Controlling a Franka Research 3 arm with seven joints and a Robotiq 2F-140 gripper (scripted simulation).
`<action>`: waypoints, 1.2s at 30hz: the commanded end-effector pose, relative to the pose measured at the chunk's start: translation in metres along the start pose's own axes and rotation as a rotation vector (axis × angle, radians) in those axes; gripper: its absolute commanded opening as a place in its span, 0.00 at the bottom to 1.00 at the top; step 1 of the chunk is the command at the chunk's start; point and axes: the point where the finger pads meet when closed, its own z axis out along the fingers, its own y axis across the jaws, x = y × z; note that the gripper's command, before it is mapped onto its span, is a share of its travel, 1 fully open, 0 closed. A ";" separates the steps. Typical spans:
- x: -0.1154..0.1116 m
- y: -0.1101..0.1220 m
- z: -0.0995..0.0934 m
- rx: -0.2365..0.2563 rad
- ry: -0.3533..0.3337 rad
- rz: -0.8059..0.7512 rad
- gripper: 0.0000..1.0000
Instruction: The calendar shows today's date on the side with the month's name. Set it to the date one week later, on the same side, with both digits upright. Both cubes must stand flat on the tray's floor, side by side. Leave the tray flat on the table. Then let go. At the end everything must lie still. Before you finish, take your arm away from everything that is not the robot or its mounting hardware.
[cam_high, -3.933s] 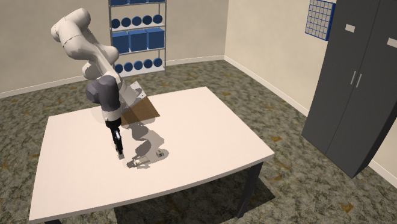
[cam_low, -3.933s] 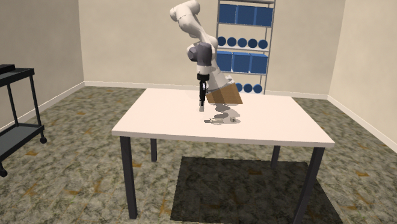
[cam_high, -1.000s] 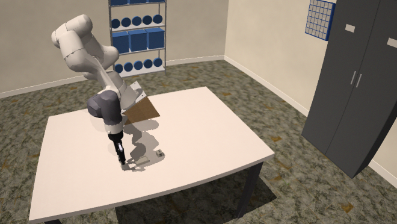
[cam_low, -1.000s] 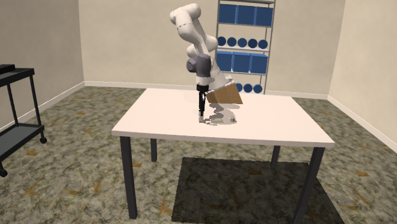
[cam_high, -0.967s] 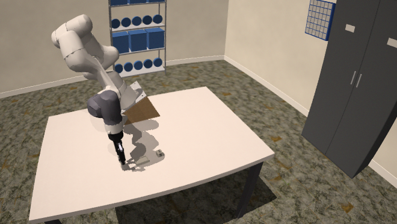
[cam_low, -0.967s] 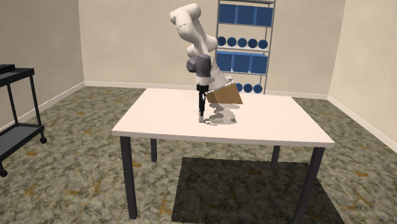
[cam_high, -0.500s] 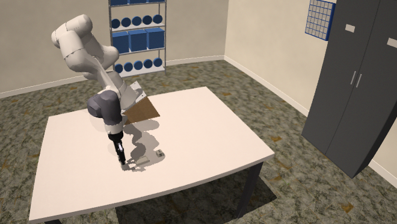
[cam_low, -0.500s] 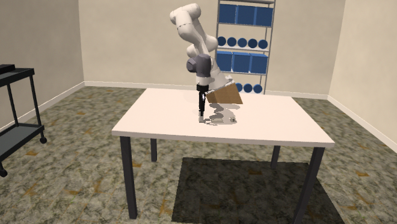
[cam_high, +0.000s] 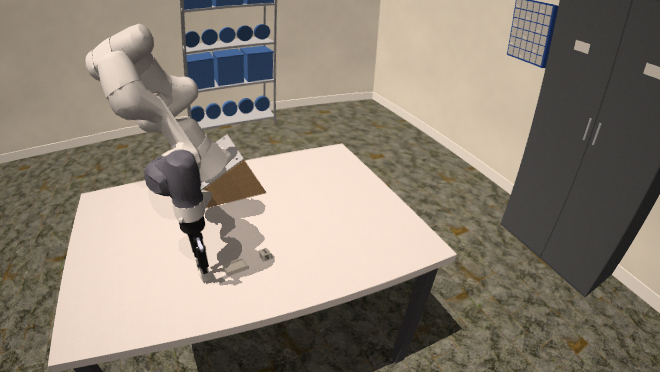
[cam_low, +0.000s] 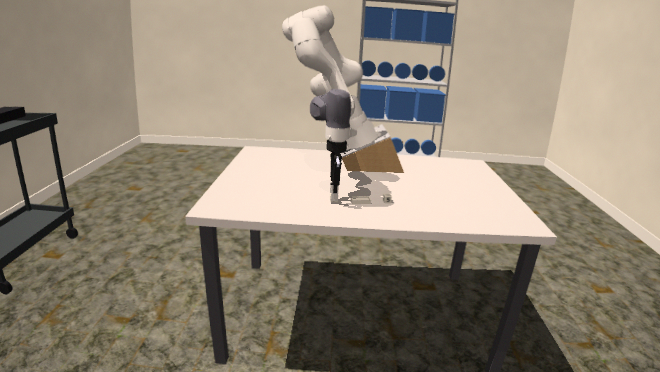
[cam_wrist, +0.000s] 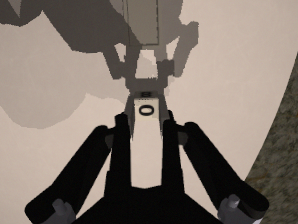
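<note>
The gripper (cam_high: 204, 270) (cam_low: 334, 192) (cam_wrist: 146, 104) has one digit cube (cam_wrist: 146, 109) pinched between its fingers, low over the table (cam_high: 340, 215) (cam_low: 440, 200) (cam_wrist: 240, 100); the tray (cam_high: 237, 266) (cam_low: 360, 200) (cam_wrist: 143, 22) lies just beside, toward the other cube (cam_high: 266, 254) (cam_low: 387, 198). I'd guess it's mid-reset: check the digit, then lift.

The arm (cam_high: 120, 85) (cam_low: 310, 50) arches high; the end effector (cam_high: 204, 271) (cam_low: 334, 194) (cam_wrist: 146, 104) points down; its fingers stand narrowly apart.

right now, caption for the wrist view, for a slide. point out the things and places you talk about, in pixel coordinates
The end effector (cam_wrist: 146, 104) gripping a pale cube (cam_wrist: 152, 103) marked 0, the shadowed tray (cam_wrist: 144, 22) beyond it
</note>
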 end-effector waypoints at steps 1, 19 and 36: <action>-0.001 0.001 0.000 -0.003 0.000 0.007 0.16; -0.001 0.001 0.000 -0.003 0.000 0.007 0.16; -0.001 0.001 0.003 -0.003 0.000 0.007 0.16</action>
